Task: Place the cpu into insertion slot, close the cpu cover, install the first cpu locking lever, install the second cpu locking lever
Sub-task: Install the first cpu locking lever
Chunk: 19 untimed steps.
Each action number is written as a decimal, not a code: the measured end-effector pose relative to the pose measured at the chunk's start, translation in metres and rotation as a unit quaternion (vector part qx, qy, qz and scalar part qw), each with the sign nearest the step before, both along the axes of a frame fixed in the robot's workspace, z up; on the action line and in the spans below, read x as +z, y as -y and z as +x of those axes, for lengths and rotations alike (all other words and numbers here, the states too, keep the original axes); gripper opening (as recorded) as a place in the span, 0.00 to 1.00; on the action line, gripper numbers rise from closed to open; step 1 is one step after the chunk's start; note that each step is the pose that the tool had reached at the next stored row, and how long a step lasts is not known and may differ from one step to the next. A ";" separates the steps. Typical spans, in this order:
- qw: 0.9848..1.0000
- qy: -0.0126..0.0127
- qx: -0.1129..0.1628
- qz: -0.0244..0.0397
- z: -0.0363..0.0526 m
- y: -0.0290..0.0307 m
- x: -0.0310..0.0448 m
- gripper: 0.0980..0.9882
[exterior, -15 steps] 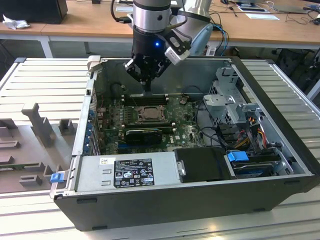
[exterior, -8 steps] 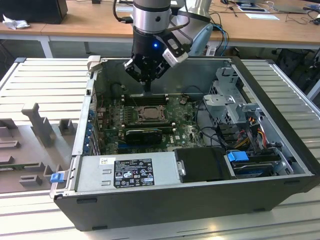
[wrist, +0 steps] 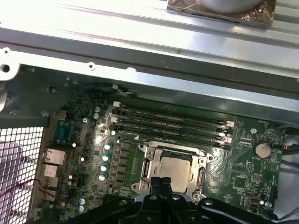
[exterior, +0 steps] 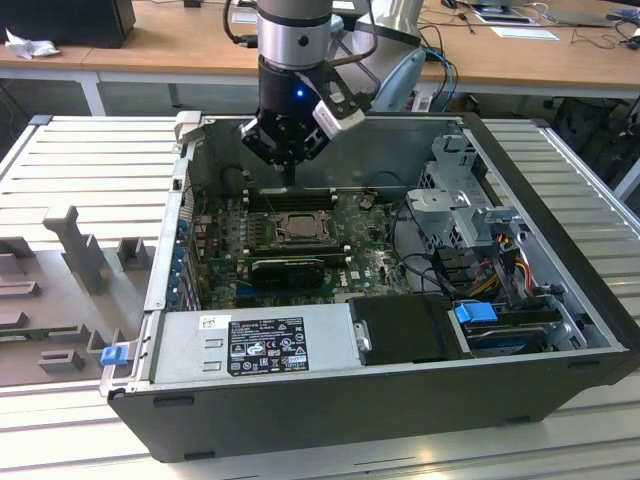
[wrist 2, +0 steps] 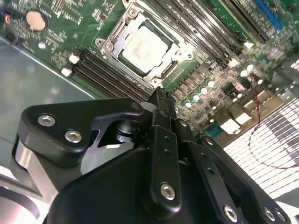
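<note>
A ribbed metal table (exterior: 80, 150) carries an open black computer case (exterior: 400, 400), lying on its side with the green motherboard (exterior: 360, 250) facing up. The insertion slot (exterior: 272, 230) sits on that board. From it, the grey power supply (exterior: 255, 345) lies toward the near wall of the case, and the metal drive cage (exterior: 455, 205) stands well off to the exterior view's right.

The arm (exterior: 293, 30) comes straight down over the case. Its gripper (exterior: 289, 178) hangs above the board, just past the far edge of the slot and over the row of memory slots (exterior: 290, 197). It touches nothing. In both wrist views the gripper (wrist 2: 159, 95) (wrist: 162, 183) has its two dark fingers pressed together with nothing between them.

A long black card (exterior: 290, 268) lies just beside the slot on its near side.

In both wrist views the silvery cpu cover (wrist 2: 116, 50) (wrist: 170, 150) appears to lie flat on the slot, framing its middle. I cannot tell how the levers stand. The cpu (wrist 2: 145, 49) (wrist: 176, 168) rests inside the slot, its pale top showing through the cover's square opening.

A coin cell battery (wrist: 261, 149) sits on the board near the slot.
</note>
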<state>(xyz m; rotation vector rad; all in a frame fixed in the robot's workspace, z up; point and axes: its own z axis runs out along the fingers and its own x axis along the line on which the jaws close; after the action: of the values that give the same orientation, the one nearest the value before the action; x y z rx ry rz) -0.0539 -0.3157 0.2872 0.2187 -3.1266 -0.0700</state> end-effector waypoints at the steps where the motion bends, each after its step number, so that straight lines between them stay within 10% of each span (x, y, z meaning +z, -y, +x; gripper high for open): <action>1: 1.000 0.000 -0.015 0.000 0.0000 0.0000 -0.0008 0.01; 8: 0.997 0.000 -0.076 0.000 0.0001 0.0000 -0.0050 0.01; 12: 0.997 0.000 -0.078 0.002 -0.0247 -0.0001 -0.0090 0.01; 19: 0.998 -0.001 -0.062 0.009 -0.0342 -0.0002 -0.0178 0.01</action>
<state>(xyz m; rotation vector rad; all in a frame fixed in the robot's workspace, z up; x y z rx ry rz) -0.0881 -0.3155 0.2694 0.0250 -3.1362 -0.0980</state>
